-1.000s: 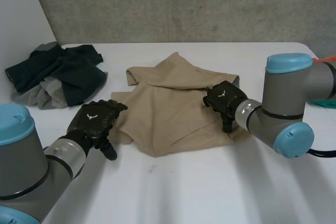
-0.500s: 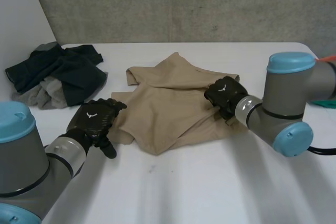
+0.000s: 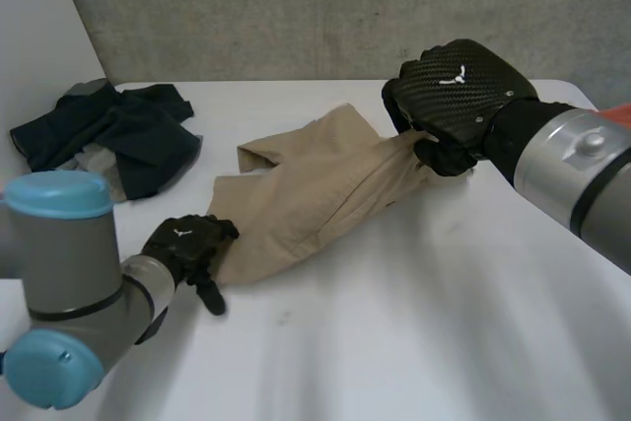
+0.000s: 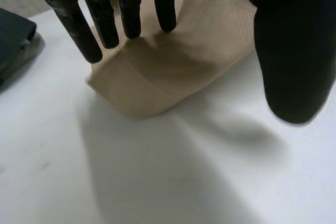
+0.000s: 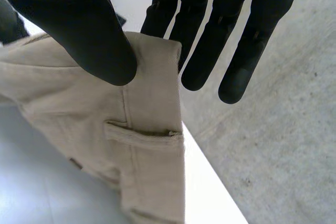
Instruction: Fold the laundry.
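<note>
1. While you plan the next fold, note the pile of dark clothes (image 3: 113, 135) at the far left of the table (image 3: 394, 332), well apart from the work.
2. Your left hand (image 3: 185, 246) sits at the near-left end of the tan trousers (image 3: 306, 194). The left wrist view shows straight fingers (image 4: 128, 11) pressing the hem end to the table with the thumb (image 4: 294, 51) clear, so it pins rather than grips.
3. The trousers stretch in one long band. Their long axis runs diagonally from that pinned end away and rightward, rising off the table.
4. Your right hand (image 3: 454, 96) holds the far, raised end, its thumb (image 5: 89, 30) pinching the waistband against the fingers, near a belt loop (image 5: 142, 132).
5. My judgement is that the coming move turns on this line. Each hand has one end, so grip the left end too and lift the trousers off the table with both hands.
</note>
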